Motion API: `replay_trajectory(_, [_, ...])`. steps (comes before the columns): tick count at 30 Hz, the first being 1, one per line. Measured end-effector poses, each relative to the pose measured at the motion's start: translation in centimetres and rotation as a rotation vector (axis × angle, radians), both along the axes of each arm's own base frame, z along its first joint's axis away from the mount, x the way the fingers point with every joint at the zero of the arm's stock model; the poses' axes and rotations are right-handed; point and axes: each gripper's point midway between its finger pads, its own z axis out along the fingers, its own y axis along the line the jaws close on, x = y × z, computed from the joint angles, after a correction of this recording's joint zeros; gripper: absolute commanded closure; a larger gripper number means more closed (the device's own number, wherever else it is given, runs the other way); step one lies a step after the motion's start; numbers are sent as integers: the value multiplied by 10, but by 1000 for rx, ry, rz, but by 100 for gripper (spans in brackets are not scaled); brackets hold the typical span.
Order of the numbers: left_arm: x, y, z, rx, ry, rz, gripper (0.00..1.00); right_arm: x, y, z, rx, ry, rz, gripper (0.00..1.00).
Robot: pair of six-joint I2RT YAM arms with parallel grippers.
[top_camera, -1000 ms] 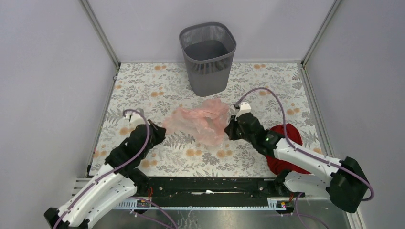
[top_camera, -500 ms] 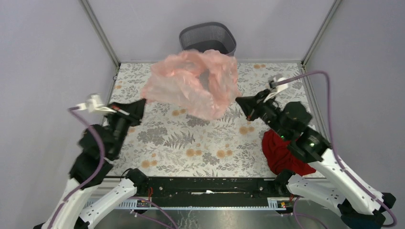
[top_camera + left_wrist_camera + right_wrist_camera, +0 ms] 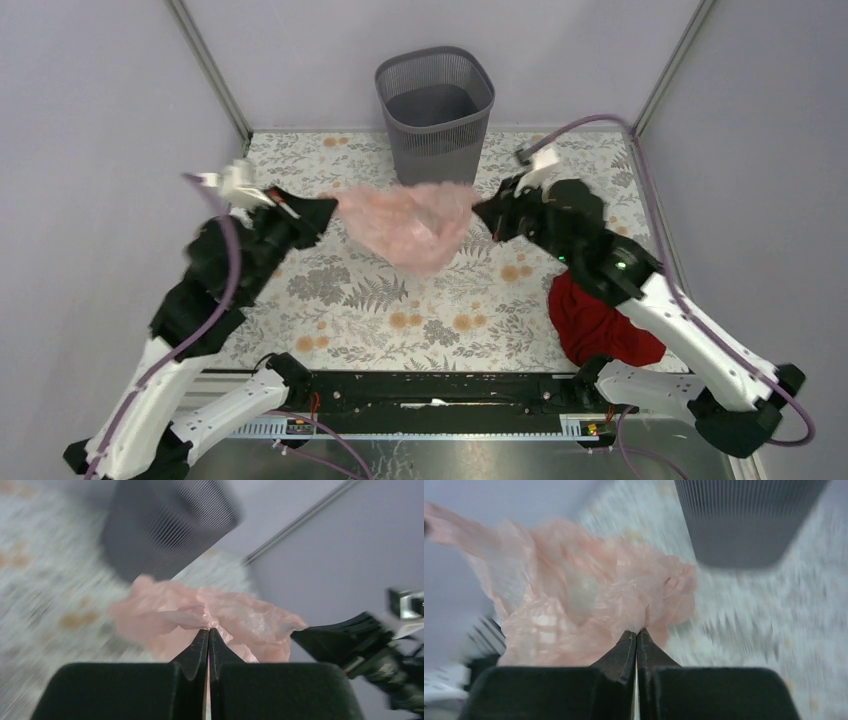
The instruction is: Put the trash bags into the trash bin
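Top external view: translucent pale-pink plastic bag (image 3: 405, 222) hangs crosswise between left gripper (image 3: 331, 206) and right gripper (image 3: 479, 212), both clamped on its ends. The dark grey mesh bin (image 3: 437, 150) stands just beyond, at the far edge of the worktop (image 3: 400, 320).

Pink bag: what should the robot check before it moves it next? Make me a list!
1. The left gripper is shut on the trash bag: ok.
2. The right gripper is shut on the bag's other side: ok.
3. The bag is lifted off the table and hangs between the two grippers: ok.
4. The trash bin stands upright with its mouth open: ok.
5. The bag is over the bin: not ok, it hangs on the near side of it.
6. The bag is spread wide enough for the bin: cannot tell, it is crumpled.
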Motion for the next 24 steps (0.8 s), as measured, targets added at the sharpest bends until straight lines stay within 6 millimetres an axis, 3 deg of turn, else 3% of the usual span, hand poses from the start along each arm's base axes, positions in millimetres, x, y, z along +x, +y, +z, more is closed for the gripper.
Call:
replay_trajectory(1, [-1, -1, 39, -60, -94, -13, 100, 1, 4, 39, 73, -78, 15, 100])
replay_trajectory(2, [-3, -2, 65, -108, -168, -25, 100, -2, 4, 77, 154, -165, 30, 100])
replay_trajectory(3, [-9, 0, 79, -146, -222, -34, 100, -7, 2, 96, 206, -218, 39, 100])
replay_trajectory(4, [-13, 2, 79, -171, -247, -37, 100, -12, -3, 104, 249, -262, 41, 100])
replay_trajectory(6, [-14, 2, 49, -183, -219, -37, 100, -19, -9, 84, 270, -257, 37, 100])
replay_trajectory(7, [-8, -5, 20, -174, -168, -42, 100, -16, -6, 59, 256, -222, 33, 100])
replay_trajectory(8, [-2, -13, -17, -158, -96, -47, 100, -12, 1, 19, 223, -157, 31, 100])
replay_trajectory(9, [2, -20, -65, -120, 6, -48, 100, -11, 5, -24, 176, -77, 30, 100])
replay_trajectory(10, [1, -23, -124, -71, 134, -47, 100, -15, 6, -86, 102, 40, 29, 100])
replay_trajectory(12, [-16, -17, -217, 33, 361, -33, 100, -34, -4, -177, -29, 243, 25, 100])
replay_trajectory(13, [-30, -8, -253, 81, 460, -21, 100, -52, -16, -218, -95, 349, 22, 99])
replay_trajectory(14, [-44, 1, -275, 112, 527, -8, 100, -65, -25, -238, -133, 412, 20, 97])
replay_trajectory(15, [-50, 5, -281, 120, 548, 0, 100, -73, -29, -247, -148, 450, 27, 94])
replay_trajectory(17, [-47, 5, -268, 98, 509, 2, 100, -73, -23, -239, -125, 451, 47, 77])
replay_trajectory(22, [-23, -3, -204, 56, 364, 6, 100, -46, 3, -175, -28, 327, 72, 41])
replay_trajectory(24, [-17, -4, -196, 62, 342, 7, 100, -39, 4, -155, -10, 279, 62, 27])
